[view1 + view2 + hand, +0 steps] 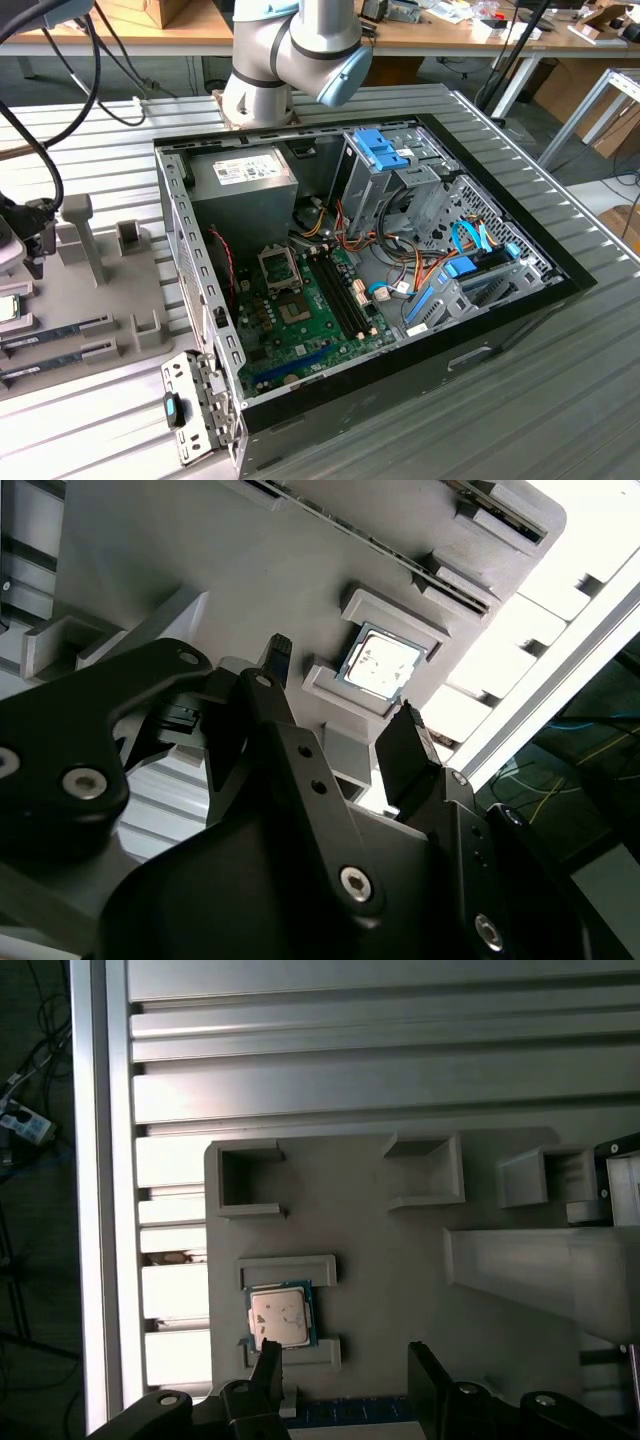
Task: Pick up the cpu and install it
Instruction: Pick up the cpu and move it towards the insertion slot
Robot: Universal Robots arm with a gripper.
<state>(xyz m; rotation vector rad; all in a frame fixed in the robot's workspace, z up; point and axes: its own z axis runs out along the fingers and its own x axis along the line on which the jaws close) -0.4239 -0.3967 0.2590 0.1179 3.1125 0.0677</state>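
The cpu [280, 1317] is a small silver-topped square chip with a green rim. It lies flat in its seat between two grey brackets on the grey holder plate [380, 1250], and shows also in the second wrist view [378, 663] and at the exterior view's far left edge [8, 308]. My gripper [345, 1362] hovers above the holder plate, open, its two black fingers [278, 658] spread wide with nothing between them. One finger sits close beside the chip; the other is well off to its side. The open motherboard socket [277, 266] lies inside the computer case [500, 330].
Memory sticks [55, 330] lie in slots on the holder near the chip. A tall grey post [85, 235] rises from the holder. The case holds a grey power-supply box [243, 185], a blue-topped drive cage [385, 150] and cable bundles. Black cables [40, 150] hang at the left.
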